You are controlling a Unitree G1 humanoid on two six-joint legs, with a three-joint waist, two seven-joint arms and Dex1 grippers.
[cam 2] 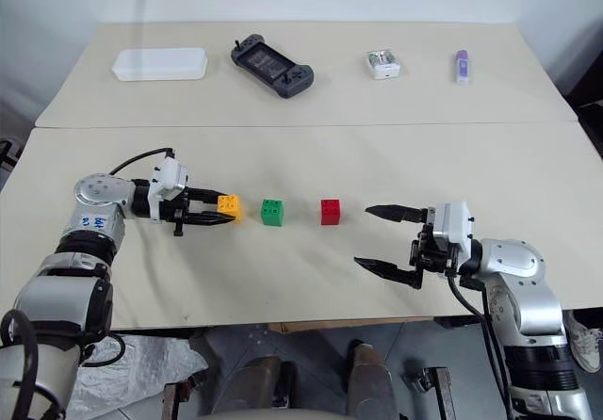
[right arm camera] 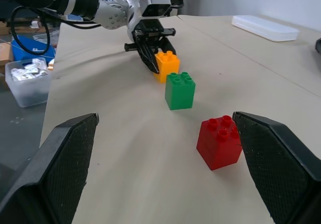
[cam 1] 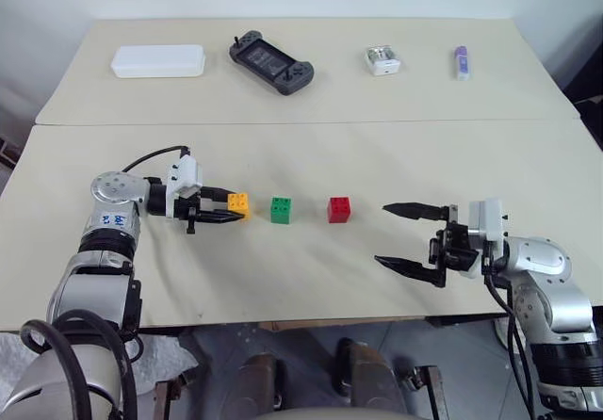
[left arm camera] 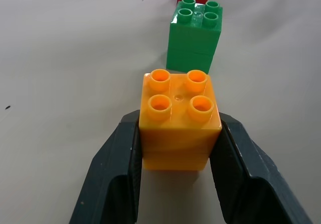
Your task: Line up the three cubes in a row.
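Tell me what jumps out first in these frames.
Three bright bricks in a row mid-table: yellow-orange brick, green brick, red brick. The left tool is shut on the yellow-orange one at the row's left end, its fingers pressed to both sides. The right tool hangs wide open just right of the red brick, touching nothing.
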